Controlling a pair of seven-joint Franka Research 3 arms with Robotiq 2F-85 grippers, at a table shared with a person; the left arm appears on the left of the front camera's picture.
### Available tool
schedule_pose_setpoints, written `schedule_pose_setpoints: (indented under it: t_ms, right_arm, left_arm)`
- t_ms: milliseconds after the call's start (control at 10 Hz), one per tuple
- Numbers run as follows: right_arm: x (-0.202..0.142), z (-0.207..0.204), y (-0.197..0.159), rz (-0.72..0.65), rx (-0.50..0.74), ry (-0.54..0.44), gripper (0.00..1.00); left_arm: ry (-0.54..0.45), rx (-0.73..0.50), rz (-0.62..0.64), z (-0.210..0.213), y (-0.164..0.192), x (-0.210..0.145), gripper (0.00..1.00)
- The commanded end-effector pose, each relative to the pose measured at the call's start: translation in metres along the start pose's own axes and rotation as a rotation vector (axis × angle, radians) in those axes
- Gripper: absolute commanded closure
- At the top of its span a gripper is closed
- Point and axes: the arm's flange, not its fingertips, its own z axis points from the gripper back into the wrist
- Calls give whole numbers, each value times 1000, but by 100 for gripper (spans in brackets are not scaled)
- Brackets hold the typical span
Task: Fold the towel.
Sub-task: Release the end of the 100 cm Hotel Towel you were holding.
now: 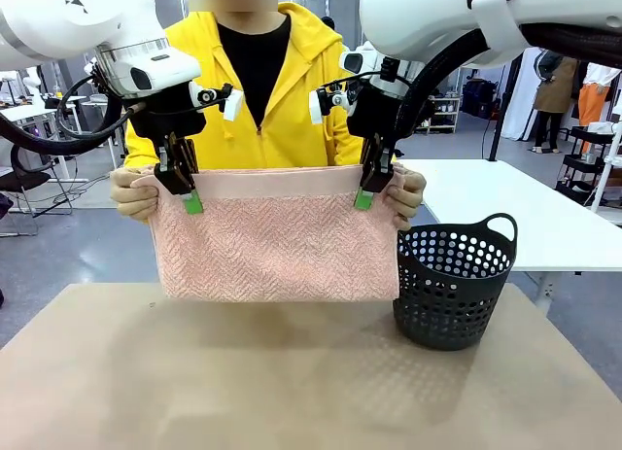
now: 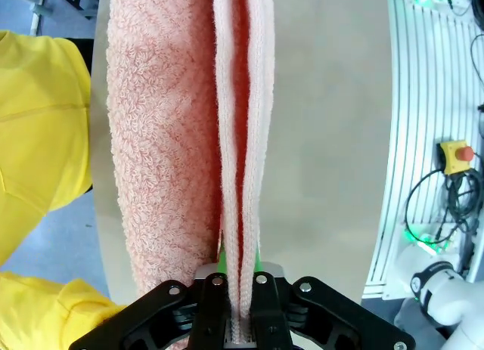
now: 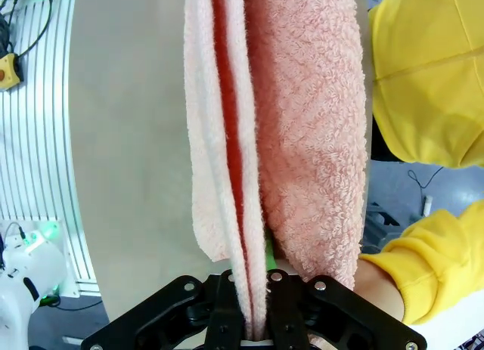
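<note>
The salmon-pink towel [image 1: 277, 241] hangs doubled over above the table, its top hem level. My left gripper [image 1: 188, 192] pinches that hem near the left corner and my right gripper [image 1: 367, 190] pinches it near the right corner. A person in a yellow hoodie holds both top corners, one hand [image 1: 131, 192] outside my left gripper and the other hand [image 1: 408, 192] outside my right. In the left wrist view the towel's layers [image 2: 242, 176] run between the fingers of my left gripper [image 2: 240, 323]. In the right wrist view the towel [image 3: 246, 176] likewise sits between the fingers of my right gripper [image 3: 253, 323].
A black perforated basket [image 1: 452, 275] stands on the tan table [image 1: 292, 382] at the right, just beside the towel's lower right corner. A white table [image 1: 544, 222] lies behind it. The person's hand [image 3: 378, 286] is close to my right fingers.
</note>
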Motion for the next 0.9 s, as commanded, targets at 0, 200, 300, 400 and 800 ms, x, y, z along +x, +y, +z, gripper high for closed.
schedule_pose_setpoints:
  t_ms: [0, 200, 300, 400, 800]
  right_arm:
    - [0, 0, 0, 0, 0, 0, 87]
    - [-1, 0, 5, 12, -1, 6, 54]
    - [-1, 1, 8, 13, -3, 7, 32]
    - [0, 6, 11, 13, -18, 4, 21]
    - [-6, 49, 27, -43, -125, -52, 0]
  left_arm:
    - [0, 0, 0, 0, 0, 0, 70]
    - [-7, -3, 16, 2, -4, 0, 32]
    - [-8, -2, 20, 4, -6, 1, 18]
    - [-6, 9, 22, 10, -9, 2, 0]
    - [-35, 92, 238, 59, -30, 1, 1]
